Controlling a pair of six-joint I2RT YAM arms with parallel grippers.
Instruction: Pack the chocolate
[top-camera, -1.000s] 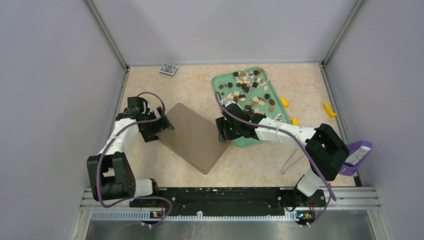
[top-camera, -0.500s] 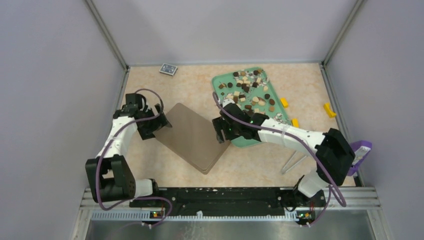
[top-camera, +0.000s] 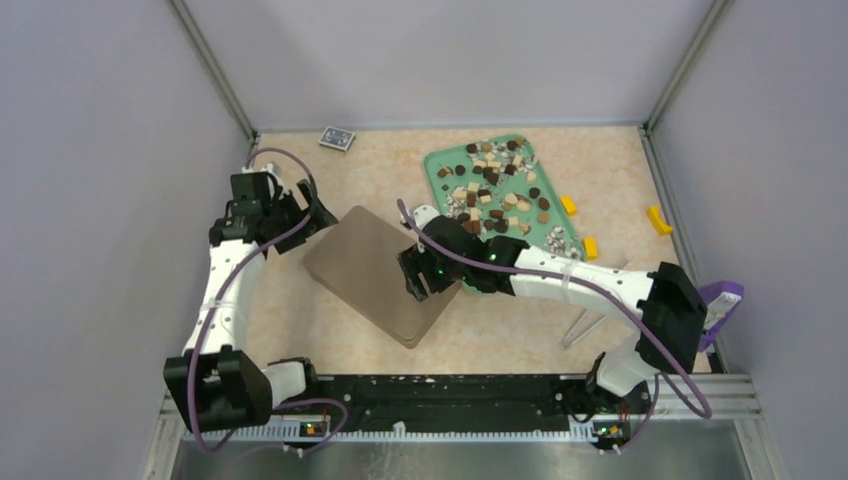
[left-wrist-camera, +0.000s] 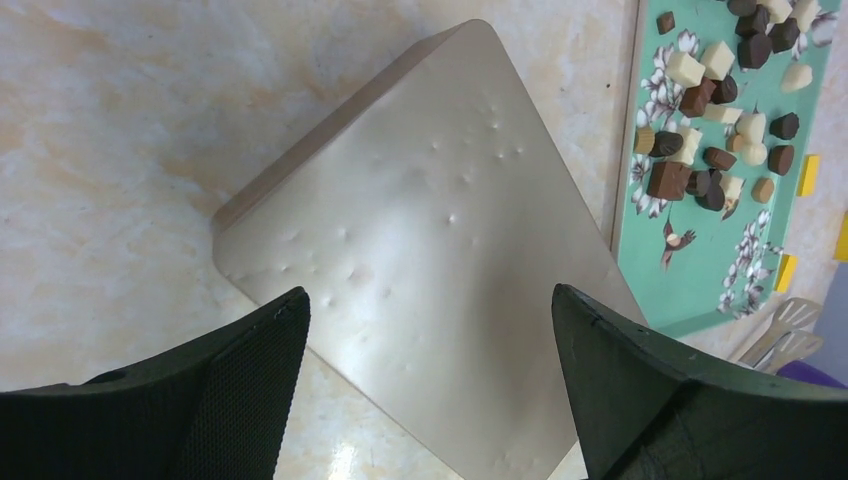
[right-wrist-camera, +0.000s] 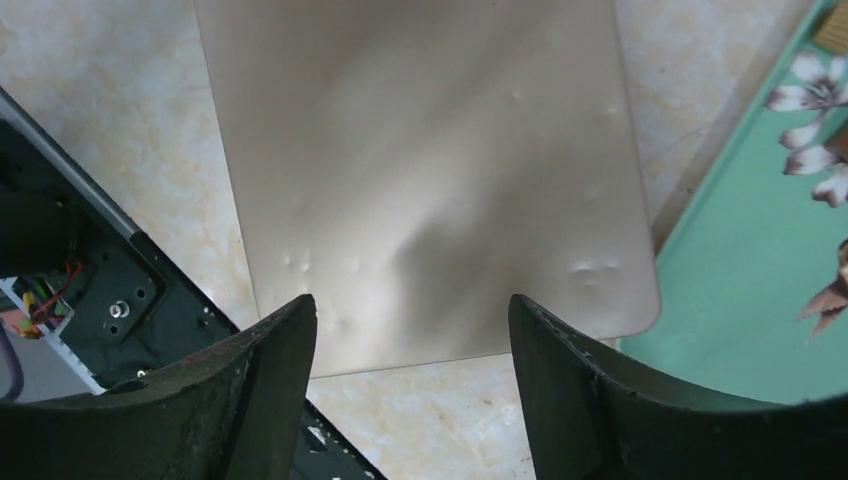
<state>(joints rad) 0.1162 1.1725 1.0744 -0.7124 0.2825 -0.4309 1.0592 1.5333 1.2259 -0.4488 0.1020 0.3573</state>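
Arms regroup at the tan box (top-camera: 372, 272): right end effector (top-camera: 415, 280) has swung over its lid, left end effector (top-camera: 312, 213) has backed off its corner, both apart and empty. Chocolate (top-camera: 495, 185) waits on the green tray (top-camera: 430, 162) beside the box; opening it likely comes next.

Chocolate (top-camera: 495, 185): many small loose pieces, dark brown, tan, cream. Scattered over far half of green floral tray (left-wrist-camera: 700, 285)

The chocolate pieces (top-camera: 495, 185) at upper right are dark brown, tan and cream, on a mint-green tray (left-wrist-camera: 700, 290) printed with white flowers, while the central box (top-camera: 365, 270) is plain matte gold, the table (top-camera: 390, 170) marbled beige and the blocks (top-camera: 568, 204) yellow.
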